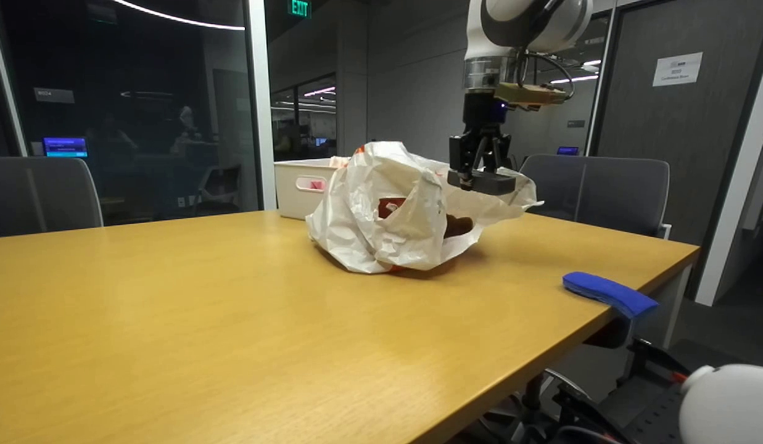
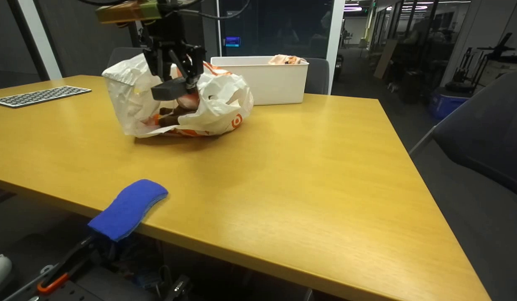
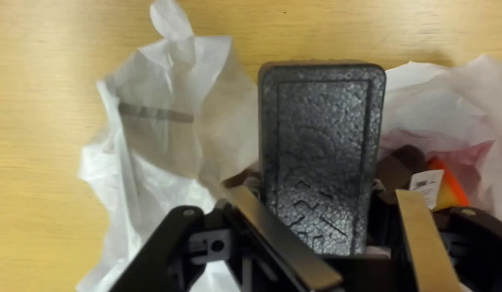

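My gripper (image 1: pixel 482 168) is shut on a black rectangular block (image 1: pixel 492 183) with a textured face. In the wrist view the block (image 3: pixel 322 142) sits between the two fingers and sticks out past their tips. In an exterior view the block (image 2: pixel 168 90) hangs in front of a crumpled white plastic bag (image 2: pixel 225 104) with red marks. The gripper is above the bag's open side. Inside the bag lie a brown plush-like thing (image 2: pixel 170 120) and, in the wrist view, an orange and yellow thing (image 3: pixel 449 186) with a white tag (image 3: pixel 428 184). Much of the bag's contents is hidden.
A white bin (image 2: pixel 279 83) with a pinkish cloth (image 2: pixel 286 59) stands behind the bag. A keyboard (image 2: pixel 41 96) lies on the wooden table (image 2: pixel 304 167). A blue pad (image 1: pixel 609 293) overhangs the table edge near the robot base. Chairs (image 1: pixel 594 191) stand around the table.
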You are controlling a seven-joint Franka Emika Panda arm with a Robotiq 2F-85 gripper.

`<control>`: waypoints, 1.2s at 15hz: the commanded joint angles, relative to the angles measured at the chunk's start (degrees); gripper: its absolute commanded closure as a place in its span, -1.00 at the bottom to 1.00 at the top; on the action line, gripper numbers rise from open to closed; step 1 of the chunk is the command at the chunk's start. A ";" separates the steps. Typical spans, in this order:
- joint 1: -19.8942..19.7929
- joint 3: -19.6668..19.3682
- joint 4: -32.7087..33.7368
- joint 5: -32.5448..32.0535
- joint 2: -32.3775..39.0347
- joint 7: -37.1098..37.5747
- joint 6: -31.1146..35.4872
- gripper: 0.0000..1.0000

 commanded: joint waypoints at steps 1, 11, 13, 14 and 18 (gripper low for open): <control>-1.12 -1.78 4.62 -1.87 3.59 0.41 -2.67 0.37; 1.44 -1.81 13.81 -2.81 16.86 2.07 4.37 0.37; 1.75 -2.06 14.55 -2.69 18.16 3.20 5.18 -0.62; 1.85 -2.15 14.71 -2.51 18.34 3.45 5.30 -0.65; 2.53 -2.17 13.34 -4.39 14.56 6.73 -0.11 -1.00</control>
